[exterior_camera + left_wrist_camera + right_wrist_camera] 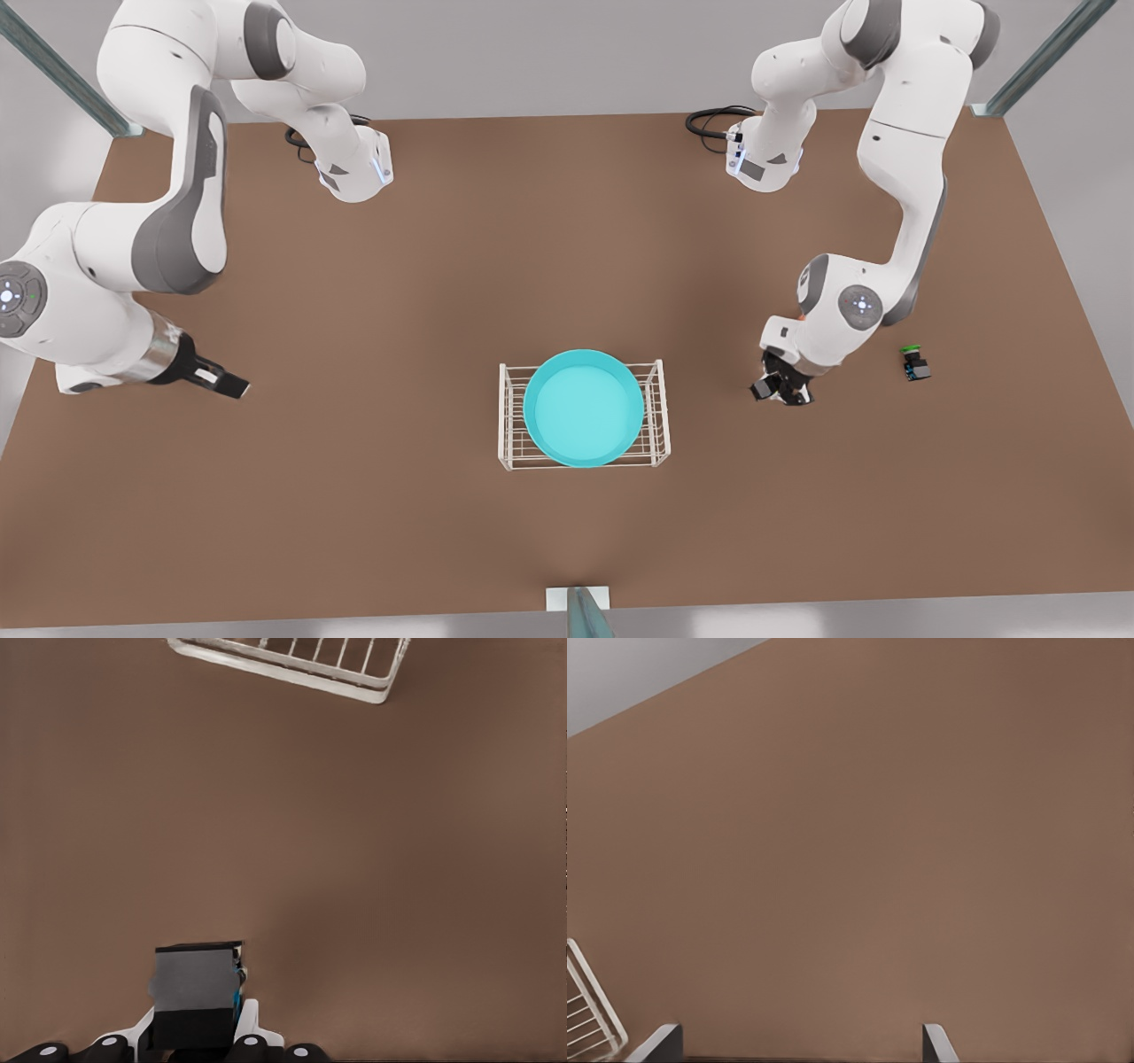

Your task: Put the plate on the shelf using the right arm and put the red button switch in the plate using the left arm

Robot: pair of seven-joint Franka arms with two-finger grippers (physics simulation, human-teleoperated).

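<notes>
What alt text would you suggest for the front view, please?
A turquoise plate sits on a white wire shelf on a brown table. The left gripper, at the front view's right, holds a small dark block near a green-capped switch; the right gripper waits open at the front view's left.

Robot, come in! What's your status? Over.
Left pincer shut on switch, near shelf. Right pincer open, waiting. Plate on shelf. Green switch aside.

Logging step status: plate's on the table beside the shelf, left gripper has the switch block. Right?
No: the front view shows the plate resting on the shelf, not the table. The left gripper does hold the switch block.
</notes>
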